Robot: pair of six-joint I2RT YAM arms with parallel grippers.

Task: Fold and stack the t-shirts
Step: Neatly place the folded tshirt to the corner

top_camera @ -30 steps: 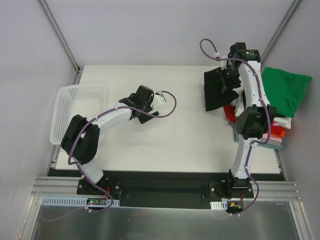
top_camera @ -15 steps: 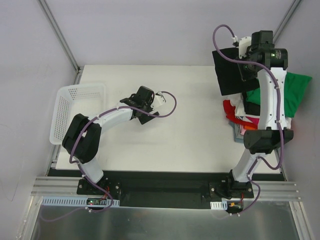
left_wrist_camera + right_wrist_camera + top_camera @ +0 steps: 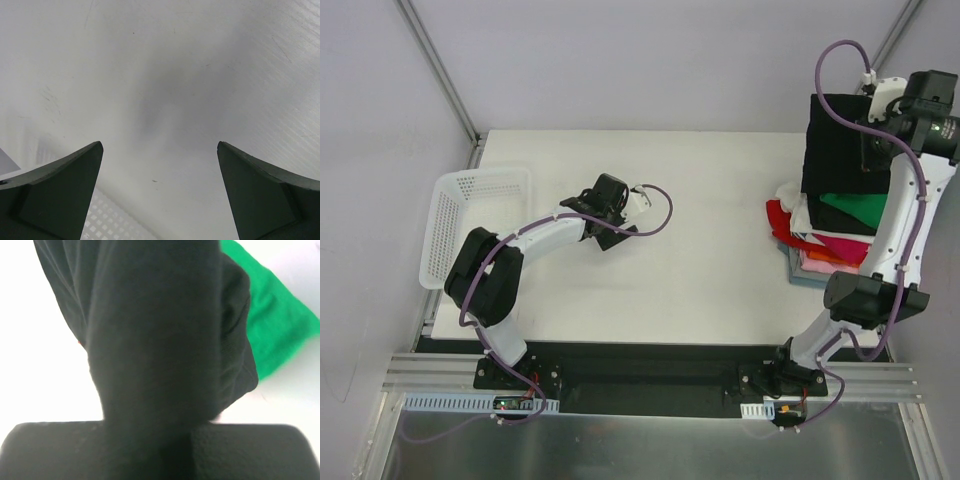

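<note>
Top external shows me a stack of folded t-shirts (image 3: 820,245), my right gripper (image 3: 150,427) clamped on the black t-shirt (image 3: 835,140) above it, not yet placed; left gripper (image 3: 159,146) wide, empty.

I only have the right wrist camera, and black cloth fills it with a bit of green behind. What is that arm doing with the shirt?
Observer: The right tool is shut on the black shirt and holds it up above the far end of the pile of shirts, at the right edge of the table.
Operator: Is the green one part of that pile?
Observer: Yes, the green shirt lies on top of it, with red, pink and orange cloth showing beside and below.
Operator: And the left arm?
Observer: The left tool is open and holds nothing, over bare table to the right of the white basket.
</note>
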